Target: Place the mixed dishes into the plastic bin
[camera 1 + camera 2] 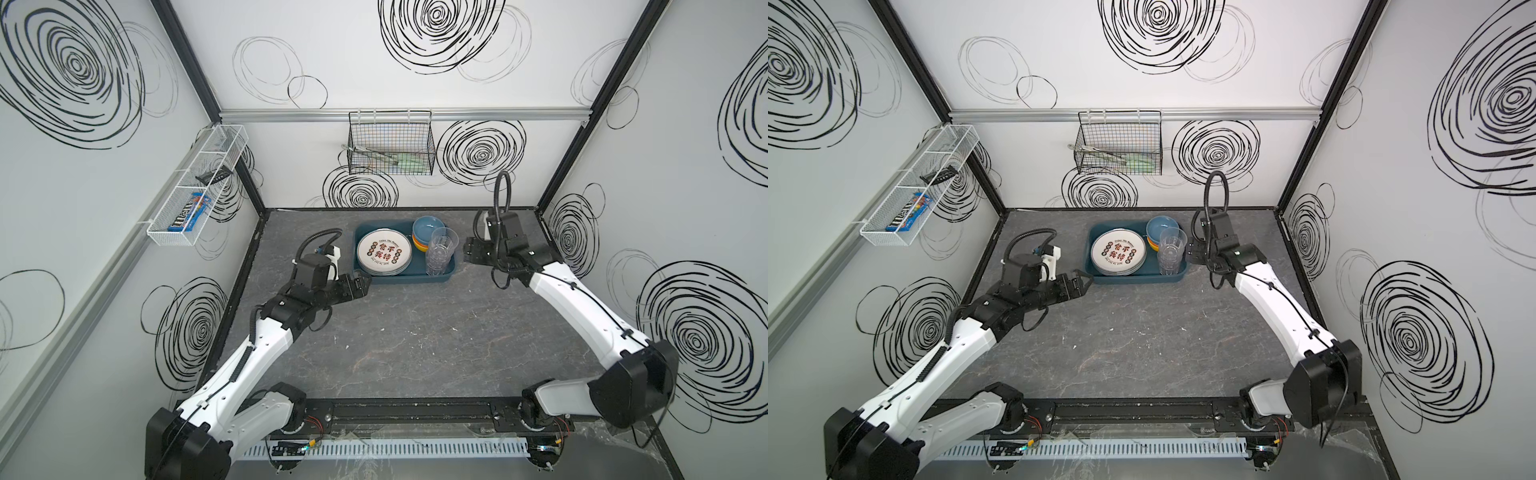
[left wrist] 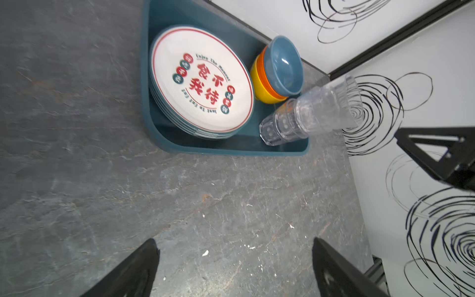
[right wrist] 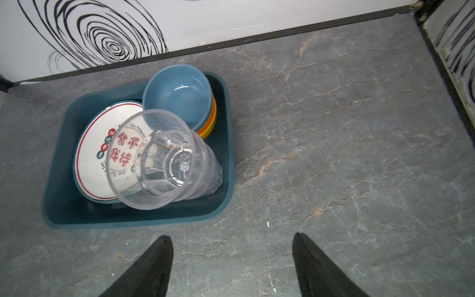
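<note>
In both top views the dark blue plastic bin (image 1: 406, 277) sits on the gray table (image 1: 415, 353) toward 12 o'clock, near the back wall. All the dishes that can be seen are inside it. A stack of white plates (image 1: 384, 251) with red Chinese letters fills the 9 o'clock half of the bin. A stack of bowls (image 1: 428, 229) sits in the 1 o'clock corner, blue on top, then orange, then yellow. The clear tumblers (image 1: 441, 249) stand one inside another at the 4 o'clock corner, just beside the bowls and the plates.

The left gripper (image 1: 360, 285) is at 8 o'clock from the bin, just beside its corner. In the left wrist view its two black fingers (image 2: 144, 267) are far apart, with only table between them. It holds nothing.

The right gripper (image 1: 466, 252) is at 3 o'clock from the bin, close to the tumblers but not touching them. In the right wrist view its fingers (image 3: 154, 264) are spread wide too, and it holds nothing.
</note>
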You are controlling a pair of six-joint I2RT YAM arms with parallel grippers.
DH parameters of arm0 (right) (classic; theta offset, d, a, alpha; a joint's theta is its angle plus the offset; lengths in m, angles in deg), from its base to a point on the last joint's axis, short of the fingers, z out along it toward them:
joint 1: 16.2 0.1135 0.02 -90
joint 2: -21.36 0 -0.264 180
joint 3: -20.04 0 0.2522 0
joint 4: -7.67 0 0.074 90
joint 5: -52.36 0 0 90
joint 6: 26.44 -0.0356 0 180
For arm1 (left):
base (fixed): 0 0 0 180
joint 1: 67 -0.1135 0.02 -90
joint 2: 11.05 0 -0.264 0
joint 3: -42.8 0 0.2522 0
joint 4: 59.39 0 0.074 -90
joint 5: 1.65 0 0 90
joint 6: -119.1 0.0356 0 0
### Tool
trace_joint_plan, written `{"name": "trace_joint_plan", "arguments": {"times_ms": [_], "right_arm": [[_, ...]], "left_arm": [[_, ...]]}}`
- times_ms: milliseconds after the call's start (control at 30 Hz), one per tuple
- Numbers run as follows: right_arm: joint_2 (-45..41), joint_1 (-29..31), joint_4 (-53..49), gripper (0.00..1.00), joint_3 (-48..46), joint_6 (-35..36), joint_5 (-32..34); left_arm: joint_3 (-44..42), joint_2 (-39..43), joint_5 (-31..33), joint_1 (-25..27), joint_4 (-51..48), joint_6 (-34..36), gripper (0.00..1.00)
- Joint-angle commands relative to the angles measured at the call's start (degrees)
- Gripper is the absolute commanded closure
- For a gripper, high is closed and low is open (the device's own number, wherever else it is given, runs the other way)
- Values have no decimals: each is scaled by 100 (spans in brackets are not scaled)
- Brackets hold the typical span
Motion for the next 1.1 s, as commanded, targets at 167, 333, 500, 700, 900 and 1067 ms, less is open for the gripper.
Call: {"name": "trace_joint_plan", "arguments": {"times_ms": [167,333,500,700,900,1067], "right_arm": [[-668,-424,1579,10,-1043,-195,862],[-917,-699,2440,3,-1864,-341,1682],[-792,-875,3113,3,-2432,-183,2535],[-323,-1307,3731,3,-2994,-425,2923],[-9,-1473,5084,3,-3700,-227,3229],[141,-1473,6217,3,-4190,280,2778]], "left_arm": [[44,382,1408,-535,286,619,4],[-641,804,2286,-775,1415,1089,4],[-1572,951,2859,-1007,3023,1704,4],[-2653,345,3241,-1276,5149,2396,4],[-3332,-892,3485,-1486,7383,2485,4],[-3567,-1547,3421,-1378,8739,2987,4]]}}
